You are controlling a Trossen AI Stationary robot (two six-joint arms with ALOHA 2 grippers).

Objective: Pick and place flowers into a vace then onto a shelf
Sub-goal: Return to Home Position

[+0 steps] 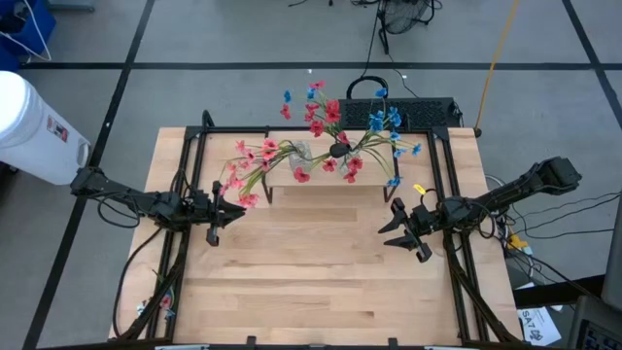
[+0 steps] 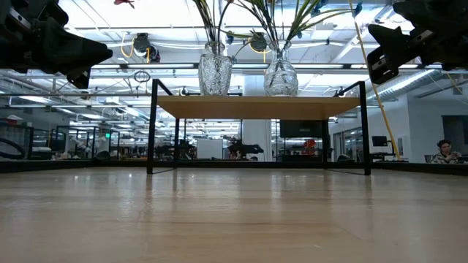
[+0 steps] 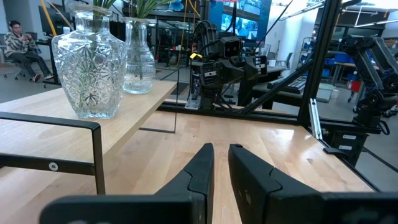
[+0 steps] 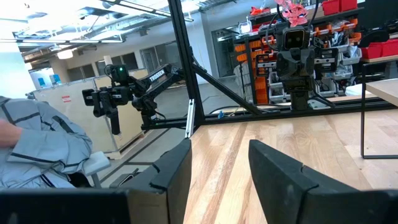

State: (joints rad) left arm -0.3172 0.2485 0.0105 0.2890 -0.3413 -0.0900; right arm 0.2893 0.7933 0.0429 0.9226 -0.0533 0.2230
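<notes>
Where the high view covers the whole cell, the light-wood bench (image 1: pixel 321 282) stands on a grey floor marked with dark lines. A black frame (image 1: pixel 190 170) runs along its left and right edges. A white cylinder (image 1: pixel 29 117) stands off the left edge, and a black keyboard (image 1: pixel 408 109) lies beyond the far edge. In the low view a seated person (image 2: pixel 444 150) shows deep in the room on the right.

The left gripper (image 1: pixel 240 207) hangs above the bench near the left edge, about mid-depth, and points toward the right edge. It is released: its fingers (image 3: pixel 202 168) stand close together with a narrow gap and grasp nothing. The right gripper (image 1: pixel 388 226) hangs near the right edge, slightly nearer the front, and points toward the left edge. It is also released, fingers (image 4: pixel 280 174) set wide apart and empty. Both are raised off the surface and stand apart from the shelf.

The shelf (image 2: pixel 256 107) stands at the middle of the far edge. It carries two cut-glass vases just beside each other: the left vase (image 2: pixel 216 71) and the right vase (image 2: pixel 281 74). Green stems rise from both.

- Pink flowers (image 1: pixel 243 175) arch toward the left edge.
- Blue flowers (image 1: pixel 385 122) spread toward the far right corner.
- Red flowers (image 1: pixel 322 117) lean over the far edge; which vase holds them cannot be told.
</notes>
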